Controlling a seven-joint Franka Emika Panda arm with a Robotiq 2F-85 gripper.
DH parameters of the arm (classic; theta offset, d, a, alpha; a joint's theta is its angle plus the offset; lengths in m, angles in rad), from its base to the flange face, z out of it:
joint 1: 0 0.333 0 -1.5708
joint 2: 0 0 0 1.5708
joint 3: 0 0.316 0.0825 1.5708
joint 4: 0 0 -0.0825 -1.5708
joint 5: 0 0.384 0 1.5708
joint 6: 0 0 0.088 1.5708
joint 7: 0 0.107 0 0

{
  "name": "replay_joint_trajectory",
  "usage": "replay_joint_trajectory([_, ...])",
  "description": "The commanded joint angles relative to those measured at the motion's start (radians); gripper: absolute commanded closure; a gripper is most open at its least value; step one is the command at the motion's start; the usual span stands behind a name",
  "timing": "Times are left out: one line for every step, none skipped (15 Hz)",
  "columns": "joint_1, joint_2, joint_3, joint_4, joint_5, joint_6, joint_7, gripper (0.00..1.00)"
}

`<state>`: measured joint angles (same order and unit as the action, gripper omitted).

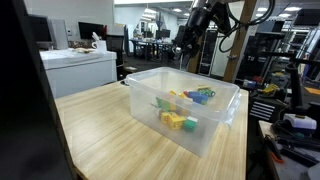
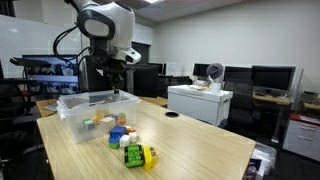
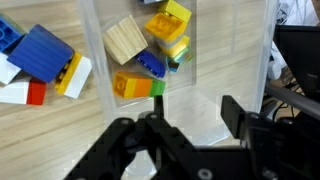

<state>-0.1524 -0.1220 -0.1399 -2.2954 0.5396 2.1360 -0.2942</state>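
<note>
The pincer [image 3: 155,120] hung above the clear plastic bin [image 1: 215,130], well off the counter [image 1: 110,130], as both exterior views showed. In the wrist view its dark fingers stood apart at the bottom of the picture, so it looked open. A sliver of a green block [image 3: 157,88] sat just beyond the tips, and it was not pinched between them but merely lay below.

The bin stood on the wooden counter and held a heap of toy blocks. In the wrist view the heap held a tan wooden block [image 3: 125,38], a yellow block [image 3: 172,20], a small blue block [image 3: 150,62] and an orange block [image 3: 130,85], which touched the green sliver. The bare floor of the bin spread to the right of them.

Outside the bin wall, loose blocks lay on the counter: a large blue brick [image 3: 40,50], with a yellow piece [image 3: 75,75] and a red piece [image 3: 37,93] just beside it. In an exterior view this loose pile [image 2: 135,150] lay near the bin [image 2: 70,108], on the side nearer the camera, apart from its wall.
</note>
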Motion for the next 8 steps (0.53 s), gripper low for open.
replay_joint_trajectory([0.012, -0.02, -0.017, -0.021, -0.013, -0.008, -0.027, 0.07])
replay_joint_trajectory([0.011, -0.013, -0.02, -0.012, -0.01, -0.001, -0.026, 0.01])
replay_joint_trajectory([0.006, 0.004, -0.026, 0.006, -0.007, 0.006, -0.018, 0.0])
replay_joint_trajectory([0.002, 0.017, -0.033, 0.02, -0.005, 0.015, -0.012, 0.0])
replay_joint_trajectory([-0.006, 0.04, -0.045, 0.044, -0.003, 0.03, -0.003, 0.0])
replay_joint_trajectory([-0.017, 0.067, -0.06, 0.068, -0.004, 0.053, 0.005, 0.0])
replay_joint_trajectory([-0.025, 0.089, -0.074, 0.087, -0.005, 0.077, 0.006, 0.0])
replay_joint_trajectory([-0.036, 0.118, -0.09, 0.107, -0.01, 0.107, 0.01, 0.0])
